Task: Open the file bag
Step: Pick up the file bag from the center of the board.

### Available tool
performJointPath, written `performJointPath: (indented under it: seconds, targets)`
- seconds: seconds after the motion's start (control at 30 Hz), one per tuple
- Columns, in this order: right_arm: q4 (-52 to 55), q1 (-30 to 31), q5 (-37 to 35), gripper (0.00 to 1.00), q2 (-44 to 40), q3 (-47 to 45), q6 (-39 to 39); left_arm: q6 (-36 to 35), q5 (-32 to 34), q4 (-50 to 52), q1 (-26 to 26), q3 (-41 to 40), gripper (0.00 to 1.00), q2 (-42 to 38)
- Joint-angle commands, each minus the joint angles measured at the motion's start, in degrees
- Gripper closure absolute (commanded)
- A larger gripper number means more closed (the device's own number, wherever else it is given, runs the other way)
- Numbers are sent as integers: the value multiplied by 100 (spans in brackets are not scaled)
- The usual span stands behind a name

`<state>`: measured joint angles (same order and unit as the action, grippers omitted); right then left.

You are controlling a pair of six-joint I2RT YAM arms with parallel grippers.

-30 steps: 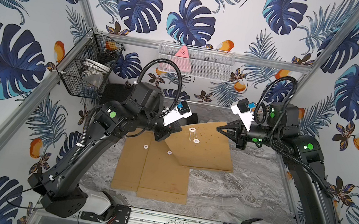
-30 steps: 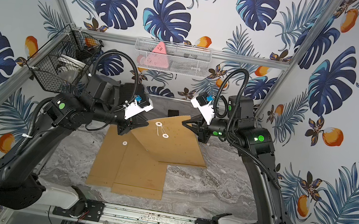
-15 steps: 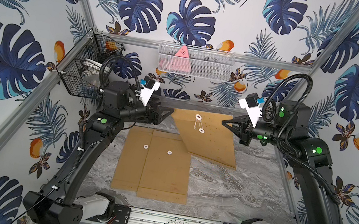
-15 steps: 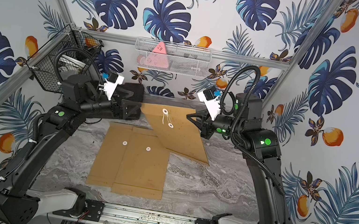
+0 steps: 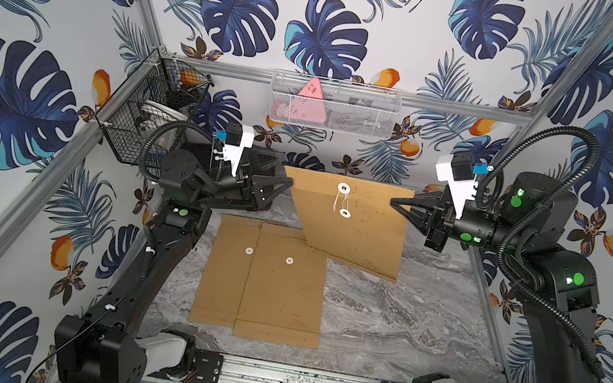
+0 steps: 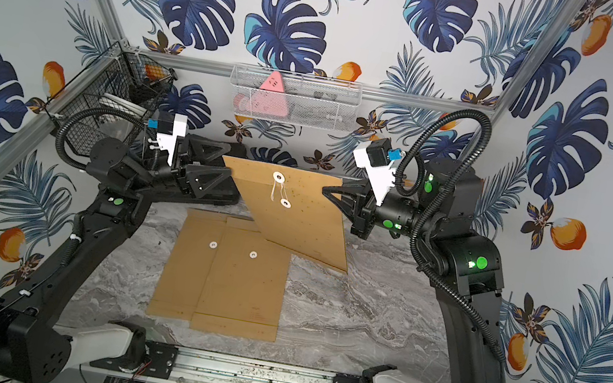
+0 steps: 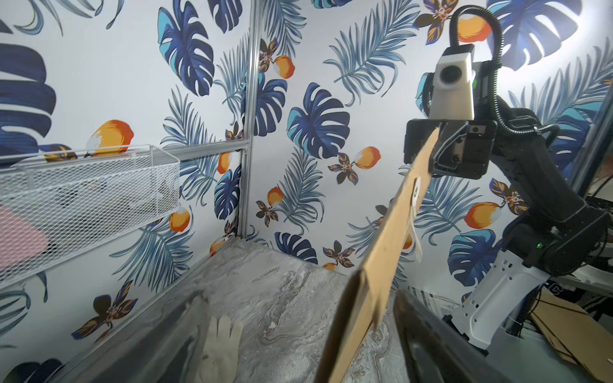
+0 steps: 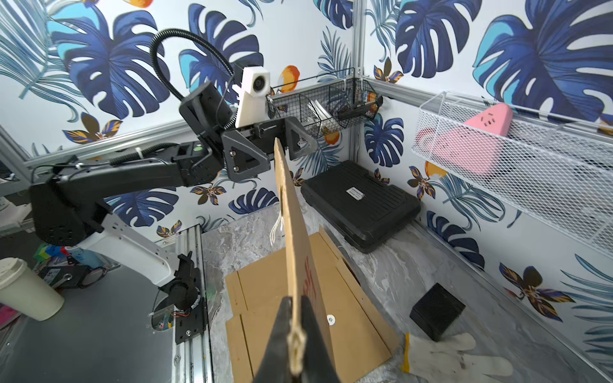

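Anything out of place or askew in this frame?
The file bag hangs tilted, pinched at one corner by the right gripper alone; the left gripper stands open around the opposite corner. A stray white glove lies on the table.

The left arm (image 5: 140,270) and right arm (image 5: 564,353) are matt black and jointed, with round green lights (image 5: 578,279) at the joints. Ribbed black cable hoses (image 5: 572,130) loop over white wedge-shaped wrist camera housings (image 5: 459,184). White plastic shells (image 5: 165,346) cover the bases. The left gripper's (image 5: 288,168) triangular fingers (image 8: 245,160) show silver screw heads.
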<state>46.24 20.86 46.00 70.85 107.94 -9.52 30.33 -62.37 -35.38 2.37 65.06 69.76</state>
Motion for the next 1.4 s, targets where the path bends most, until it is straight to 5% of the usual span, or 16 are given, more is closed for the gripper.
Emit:
performJointPath:
  seconds: [0.0,0.27,0.6,0.67,0.83,0.9,1.17,1.37]
  targets:
    - [-656,1,489,100,-43,71,340,1043,-442,-1758,-16,-50,13,112]
    - [-1525,0,664,100,-120,-177,997,4180,-836,-5309,30,132,31,963]
    - [-2044,1,786,100,22,-203,1436,3462,-979,-4493,198,-86,37,678]
    - [-2009,0,679,100,32,-195,1420,2727,-972,-3574,242,-152,40,431]
    - [-1773,-1,586,100,98,-137,1300,-406,-697,372,446,83,44,-332]
    - [-1763,5,552,100,78,-174,1278,-1043,-644,1225,584,284,46,-393]
    - [-1809,1,255,100,-52,-268,1268,505,-828,-842,632,1,64,-170]
    - [-1730,4,111,100,-90,-324,1218,956,-854,-1419,624,6,80,-35]
